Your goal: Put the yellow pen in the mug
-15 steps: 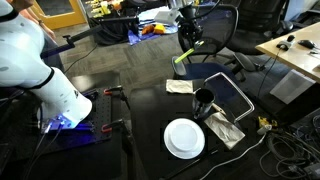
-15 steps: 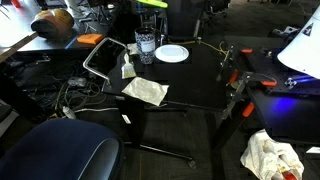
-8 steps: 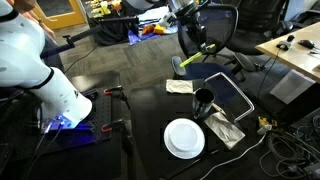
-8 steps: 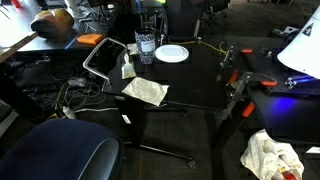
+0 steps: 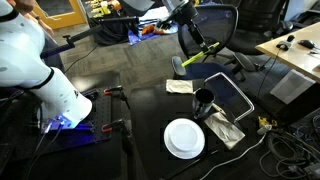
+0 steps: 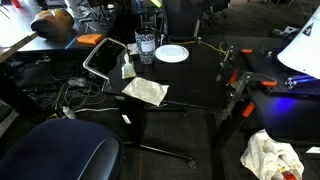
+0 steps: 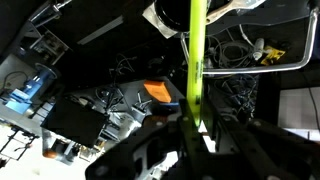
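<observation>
Yellow pen [image 7: 195, 60]: thin, straight, bright yellow-green stick, clamped between the dark fingers of my gripper [image 7: 192, 135] and held in the air. In an exterior view it hangs tilted at the 12 o'clock of the mug [image 5: 203, 100], a glossy black cylinder, well apart from it. A round white plate [image 5: 184, 138] lies at the mug's 7 o'clock.

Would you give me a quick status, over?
Tool shut on yellow pen, held aloft. Mug upright, pen not yet in. White plate beside mug.
</observation>
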`<move>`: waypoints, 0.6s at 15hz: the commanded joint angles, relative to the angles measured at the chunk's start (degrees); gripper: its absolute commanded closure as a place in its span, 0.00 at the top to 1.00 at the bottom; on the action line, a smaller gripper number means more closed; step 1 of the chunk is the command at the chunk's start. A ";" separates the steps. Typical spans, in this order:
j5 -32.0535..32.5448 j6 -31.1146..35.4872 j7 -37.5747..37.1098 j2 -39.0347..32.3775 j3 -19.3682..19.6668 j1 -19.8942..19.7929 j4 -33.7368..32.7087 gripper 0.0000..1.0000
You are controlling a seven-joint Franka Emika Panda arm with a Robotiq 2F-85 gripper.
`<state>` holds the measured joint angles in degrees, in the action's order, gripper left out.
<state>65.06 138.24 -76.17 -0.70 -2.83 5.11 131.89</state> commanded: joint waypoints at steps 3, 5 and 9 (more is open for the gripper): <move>10.55 -8.76 -18.52 -0.01 -2.06 0.75 -0.34 0.05; 9.26 -7.13 -16.01 -0.03 -1.90 0.21 -0.04 0.05; 9.52 -7.56 -16.48 -0.26 -2.00 0.28 -0.03 0.19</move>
<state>74.70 130.75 -92.77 -0.98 -4.65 5.52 131.91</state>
